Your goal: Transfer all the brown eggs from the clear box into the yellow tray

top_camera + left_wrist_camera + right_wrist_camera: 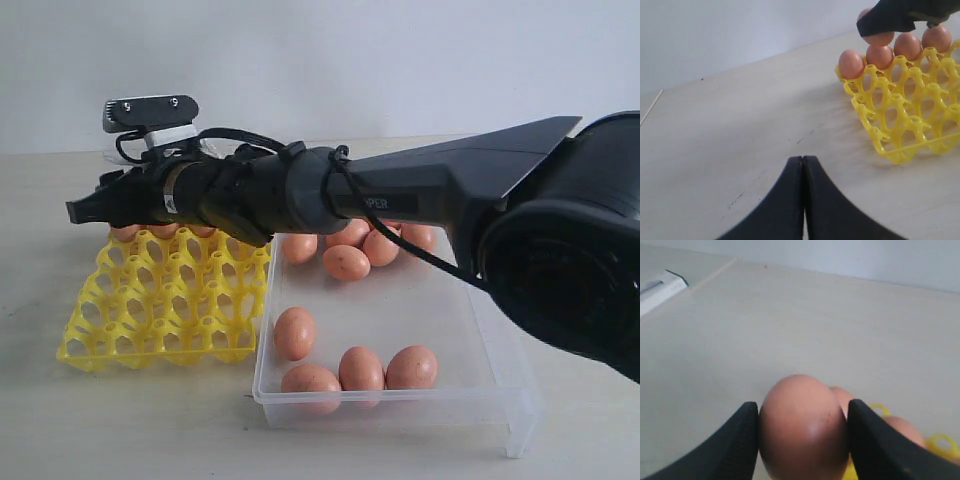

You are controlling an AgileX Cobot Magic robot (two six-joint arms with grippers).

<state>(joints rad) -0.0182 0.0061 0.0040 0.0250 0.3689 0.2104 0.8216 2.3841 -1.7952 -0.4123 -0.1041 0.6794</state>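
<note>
My right gripper (803,412) is shut on a brown egg (803,426), one finger pressed to each side of it. In the exterior view this gripper (85,210) reaches across to the left, over the far row of the yellow tray (150,300). The left wrist view shows the held egg (879,39) hanging just above several eggs (851,63) seated along that row of the tray (898,155). Several more brown eggs (361,368) lie in the clear box (400,402), right of the tray. My left gripper (803,158) is shut and empty, held well above bare table.
The right arm (420,195) stretches over the far end of the clear box. Most tray cups (190,320) nearer the camera hold nothing. A white object with a dark tip (660,290) lies far off on the table.
</note>
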